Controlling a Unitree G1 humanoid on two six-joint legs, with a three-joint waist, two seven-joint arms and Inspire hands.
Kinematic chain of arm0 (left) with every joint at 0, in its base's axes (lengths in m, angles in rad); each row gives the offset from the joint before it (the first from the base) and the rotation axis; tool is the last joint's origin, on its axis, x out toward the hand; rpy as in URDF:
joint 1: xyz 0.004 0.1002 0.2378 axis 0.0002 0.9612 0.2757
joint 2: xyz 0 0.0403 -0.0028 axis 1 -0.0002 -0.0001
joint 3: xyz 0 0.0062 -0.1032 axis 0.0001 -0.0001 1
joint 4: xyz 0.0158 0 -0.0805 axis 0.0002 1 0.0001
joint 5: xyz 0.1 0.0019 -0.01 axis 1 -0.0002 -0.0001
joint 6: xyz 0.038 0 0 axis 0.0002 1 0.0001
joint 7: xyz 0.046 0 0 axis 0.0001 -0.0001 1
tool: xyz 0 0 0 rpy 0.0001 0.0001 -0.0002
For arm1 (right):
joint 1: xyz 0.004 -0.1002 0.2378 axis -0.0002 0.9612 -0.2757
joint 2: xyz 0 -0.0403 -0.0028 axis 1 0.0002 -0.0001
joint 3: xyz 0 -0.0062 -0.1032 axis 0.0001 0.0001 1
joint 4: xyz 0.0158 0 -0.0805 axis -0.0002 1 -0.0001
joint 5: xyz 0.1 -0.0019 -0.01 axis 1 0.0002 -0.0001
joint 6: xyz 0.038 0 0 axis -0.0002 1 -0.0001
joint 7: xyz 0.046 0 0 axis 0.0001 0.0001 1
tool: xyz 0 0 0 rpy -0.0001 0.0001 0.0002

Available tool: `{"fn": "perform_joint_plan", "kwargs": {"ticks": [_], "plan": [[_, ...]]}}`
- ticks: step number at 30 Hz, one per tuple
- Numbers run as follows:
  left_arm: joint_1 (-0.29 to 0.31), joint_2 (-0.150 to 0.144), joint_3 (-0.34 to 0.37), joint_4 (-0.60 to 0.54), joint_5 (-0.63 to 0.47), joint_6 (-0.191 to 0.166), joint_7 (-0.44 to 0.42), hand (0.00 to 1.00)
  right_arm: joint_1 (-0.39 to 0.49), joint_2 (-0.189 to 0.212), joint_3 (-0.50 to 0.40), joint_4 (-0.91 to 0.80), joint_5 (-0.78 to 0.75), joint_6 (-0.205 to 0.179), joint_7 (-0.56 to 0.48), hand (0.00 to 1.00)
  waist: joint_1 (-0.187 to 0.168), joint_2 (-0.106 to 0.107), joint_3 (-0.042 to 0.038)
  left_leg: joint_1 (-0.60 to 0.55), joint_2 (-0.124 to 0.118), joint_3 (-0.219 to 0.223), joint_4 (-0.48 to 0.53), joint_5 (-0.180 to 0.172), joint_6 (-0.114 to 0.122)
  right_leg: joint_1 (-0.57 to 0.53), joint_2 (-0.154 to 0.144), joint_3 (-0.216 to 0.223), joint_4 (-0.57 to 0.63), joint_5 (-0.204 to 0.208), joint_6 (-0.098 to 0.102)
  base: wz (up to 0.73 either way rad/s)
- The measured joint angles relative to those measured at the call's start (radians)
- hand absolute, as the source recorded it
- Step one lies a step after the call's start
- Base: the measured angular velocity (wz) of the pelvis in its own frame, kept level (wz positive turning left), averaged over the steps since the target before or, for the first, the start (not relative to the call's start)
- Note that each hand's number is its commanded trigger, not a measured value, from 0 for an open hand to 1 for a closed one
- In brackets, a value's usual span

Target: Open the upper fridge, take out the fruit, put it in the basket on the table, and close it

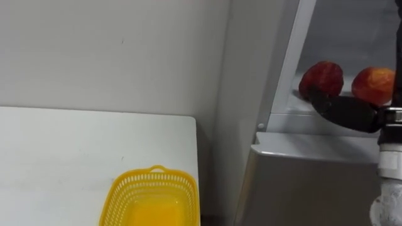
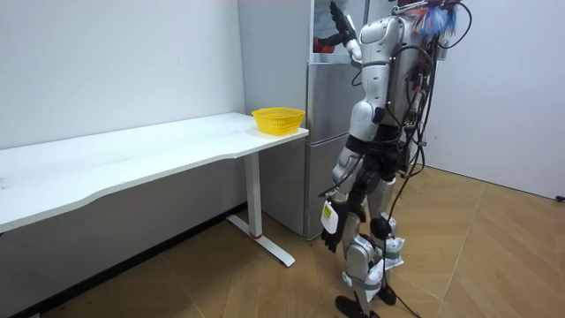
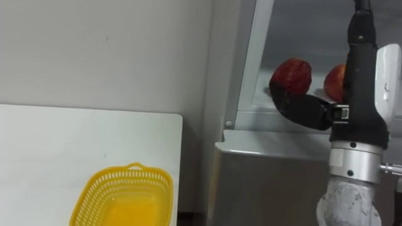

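A humanoid robot stands close to a tall grey fridge (image 2: pixel 328 132) with its right arm raised into the open upper compartment. Two round red fruits sit side by side near the front edge of the fridge shelf (image 3: pixel 254 118): the left red fruit (image 3: pixel 294 72) and the right red fruit (image 3: pixel 335 80), which is partly hidden behind the arm.

The main risk appears to be a nudge instead of a grasp. Round fruit rolls easily, so a push from one side could send the left red fruit deeper in, against its neighbour, or off the shelf lip to the floor. The right red fruit is close enough to be knocked as well.

The right hand (image 3: pixel 361 94) is open and holds nothing. Its fingers (image 3: pixel 359 31) point straight up, edge on to the camera. The thumb (image 3: pixel 301 107) stretches sideways, and its tip lies at the lower front of the left red fruit, touching it or very nearly so.

The left hand (image 2: pixel 329 237) hangs beside the thigh. A yellow basket (image 3: pixel 135 169) waits empty on the white surface (image 3: pixel 63 144) just beside the fridge.
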Motion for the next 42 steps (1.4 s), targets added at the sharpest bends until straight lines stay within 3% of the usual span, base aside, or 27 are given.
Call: {"fn": "perform_joint_plan", "kwargs": {"ticks": [7,12,19,28,35,42], "plan": [[0.001,0.001,0.000,-0.002,0.000,0.002,0.002,0.00,-0.003,-0.009,0.000,0.032,0.000,0.013,0.000,0.00,0.009,0.005,0.0000,-0.003,0.000,-0.008,0.000,0.000,0.000,0.000,0.000,-0.006,0.004,0.001,-0.002,0.03],[0.002,0.001,0.001,-0.009,0.000,0.003,0.002,0.00,-0.023,-0.050,0.002,0.089,0.006,0.022,0.000,0.00,0.025,0.015,-0.0063,0.000,0.002,-0.007,0.001,0.000,-0.001,0.002,-0.001,-0.001,0.015,0.001,-0.002,0.00],[0.000,0.002,0.011,-0.023,0.010,0.013,0.002,0.00,-0.091,-0.060,0.003,0.165,0.083,0.057,0.022,0.00,0.023,0.014,-0.0069,-0.006,0.002,-0.010,0.011,0.000,-0.001,-0.001,-0.002,-0.001,0.015,0.002,-0.002,0.00],[-0.003,0.004,0.010,-0.040,0.022,0.016,-0.006,0.00,-0.133,-0.069,0.006,0.228,0.090,0.059,0.073,0.00,0.022,0.013,-0.0074,-0.016,0.000,-0.028,0.026,0.000,-0.001,-0.001,-0.005,-0.029,0.015,0.003,-0.004,0.06],[-0.002,0.011,0.011,-0.048,0.023,0.017,-0.007,0.00,-0.133,-0.070,0.006,0.231,0.092,0.062,0.095,0.00,0.025,-0.005,-0.0017,-0.022,0.000,-0.032,0.032,0.001,-0.001,-0.002,-0.006,-0.034,0.012,0.002,-0.004,0.01],[-0.003,0.019,0.011,-0.056,0.023,0.020,-0.015,0.00,-0.154,-0.071,0.013,0.300,0.163,0.087,0.156,0.00,0.030,-0.011,-0.0046,-0.024,-0.004,-0.034,0.035,0.001,0.000,-0.001,-0.011,-0.042,0.016,0.002,-0.004,0.01]]}}
